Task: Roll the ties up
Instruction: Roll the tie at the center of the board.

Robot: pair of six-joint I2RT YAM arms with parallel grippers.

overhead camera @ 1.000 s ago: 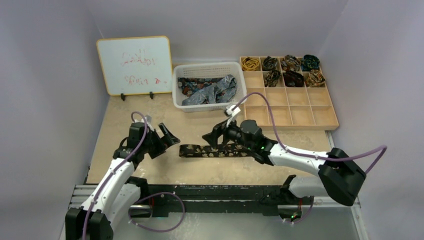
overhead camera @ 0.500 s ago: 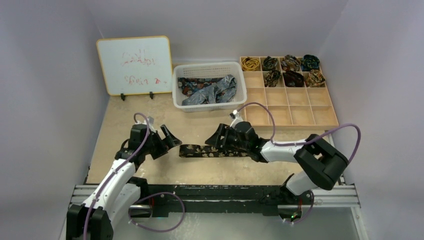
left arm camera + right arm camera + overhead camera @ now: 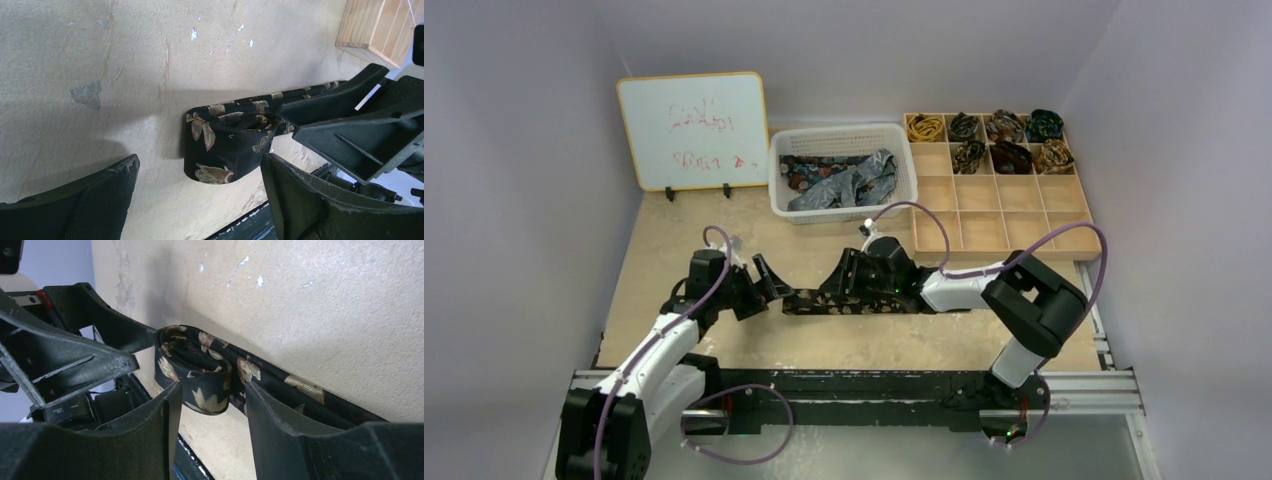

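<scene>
Nearest you, the matte black left gripper (image 3: pixel 767 282) stands wide apart beside the rolled end of the dark, gold-leafed woven necktie (image 3: pixel 864 302), likely to steady it. That end is a soft, fat coil (image 3: pixel 225 145) on the scuffed beige tabletop (image 3: pixel 674 260); the rest lies flat. The black right gripper (image 3: pixel 211 390) straddles the coil, presumably to turn it; whether it pinches, you cannot tell. Beyond, loose ties (image 3: pixel 844 182) fill the white slotted plastic basket (image 3: pixel 839 130); finished coils (image 3: pixel 1009 140) sit in the compartmented wooden tray (image 3: pixel 1004 230).
</scene>
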